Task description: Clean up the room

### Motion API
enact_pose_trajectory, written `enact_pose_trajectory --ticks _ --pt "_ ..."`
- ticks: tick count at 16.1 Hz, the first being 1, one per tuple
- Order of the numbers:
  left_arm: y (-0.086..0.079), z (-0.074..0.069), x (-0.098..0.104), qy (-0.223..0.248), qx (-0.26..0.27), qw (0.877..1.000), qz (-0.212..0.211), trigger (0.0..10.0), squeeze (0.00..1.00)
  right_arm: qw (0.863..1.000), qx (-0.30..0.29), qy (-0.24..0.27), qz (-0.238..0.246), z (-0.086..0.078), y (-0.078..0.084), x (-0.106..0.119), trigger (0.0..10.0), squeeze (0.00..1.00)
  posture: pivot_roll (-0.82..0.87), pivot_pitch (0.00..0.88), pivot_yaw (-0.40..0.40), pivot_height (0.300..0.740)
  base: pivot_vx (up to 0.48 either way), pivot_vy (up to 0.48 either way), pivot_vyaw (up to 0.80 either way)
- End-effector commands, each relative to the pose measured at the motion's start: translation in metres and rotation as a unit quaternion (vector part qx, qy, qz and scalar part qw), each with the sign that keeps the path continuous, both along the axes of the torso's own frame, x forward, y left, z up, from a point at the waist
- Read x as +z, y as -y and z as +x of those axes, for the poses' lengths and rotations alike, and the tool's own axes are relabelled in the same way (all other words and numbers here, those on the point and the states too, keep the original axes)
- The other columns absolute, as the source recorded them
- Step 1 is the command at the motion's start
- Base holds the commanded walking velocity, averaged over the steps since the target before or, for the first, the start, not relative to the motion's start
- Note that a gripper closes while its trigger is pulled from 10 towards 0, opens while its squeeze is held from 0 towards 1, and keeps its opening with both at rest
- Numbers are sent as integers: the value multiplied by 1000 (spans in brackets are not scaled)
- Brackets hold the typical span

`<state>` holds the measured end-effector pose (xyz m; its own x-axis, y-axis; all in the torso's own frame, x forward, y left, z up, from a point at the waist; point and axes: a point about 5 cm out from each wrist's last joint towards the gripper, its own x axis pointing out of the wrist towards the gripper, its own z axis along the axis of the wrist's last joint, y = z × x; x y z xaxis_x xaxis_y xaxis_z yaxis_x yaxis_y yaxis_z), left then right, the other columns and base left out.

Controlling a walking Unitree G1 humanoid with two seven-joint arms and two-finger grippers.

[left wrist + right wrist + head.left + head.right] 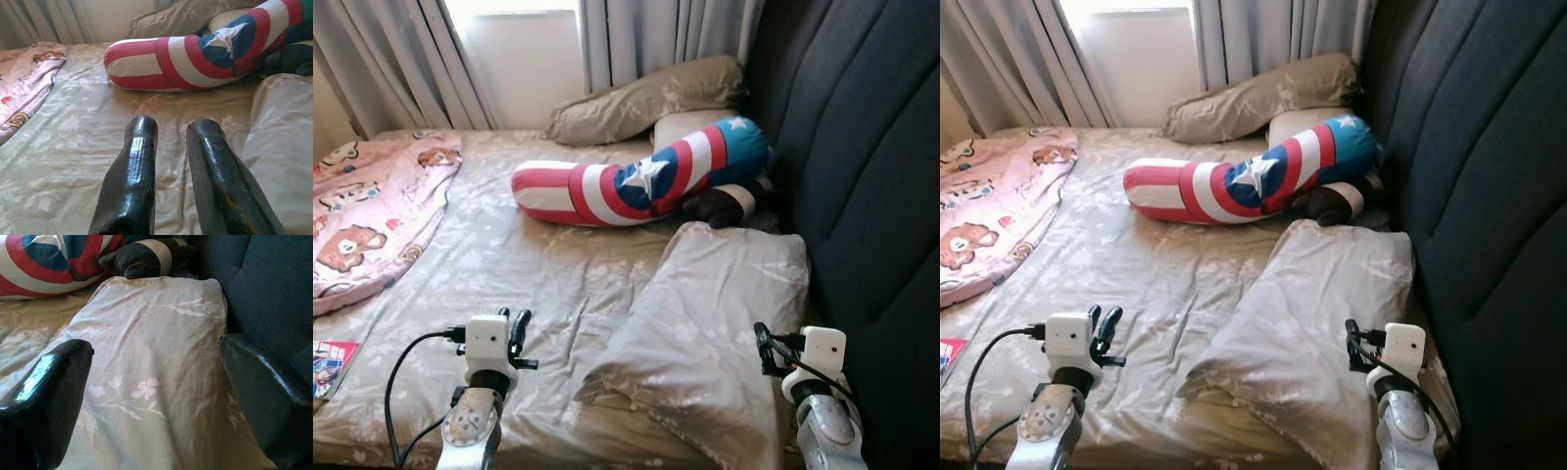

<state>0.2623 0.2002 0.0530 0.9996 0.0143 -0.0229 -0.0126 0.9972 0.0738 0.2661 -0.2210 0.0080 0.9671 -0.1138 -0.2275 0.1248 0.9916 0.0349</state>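
Nearest, two grippers hover low over the near side of the bed (pixel 509 264). The left gripper (pixel 516 328) hangs above the bare sheet, its two black fingers (pixel 132 181) close together with only a narrow gap, holding nothing. The right gripper (pixel 156 396) sits over the near end of a pillow, its fingers spread wide to either side of the cloth and empty. At the left edge of the bed lies one small magazine (pixel 331 362) with a bright cover.

Three pillows can be counted. The near pillow (pixel 715 313) is grey-beige with a pale flower print, creased, lying lengthwise just beside the dark padded headboard (pixel 871 176). Beyond it rests one long bolster (pixel 636 181) in red and white stripes with a blue patch and a white star, curved across the middle of the bed. Tucked under its far end is one dark plush toy (pixel 729 204) with a pale band. One pink blanket (pixel 372 206) printed with bears is spread along the bed's left side. Farthest back, a beige pillow (pixel 646 98) leans by the grey curtains (pixel 646 34), with a pale pillow (pixel 690 125) touching the bolster.
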Motion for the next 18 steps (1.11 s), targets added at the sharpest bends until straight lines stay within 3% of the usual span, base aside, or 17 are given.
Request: enact_pose_trajectory --ticks 1,18 --pt "1 1 2 3 -1 1000 -3 10000 0 1000 1 3 4 2 -1 1 10000 0 -5 0 22 675 0 0 0" --pt "-1 0 1 -4 -3 1000 -4 10000 0 1000 2 0 1 3 -2 0 10000 0 3 0 16 661 0 0 0"
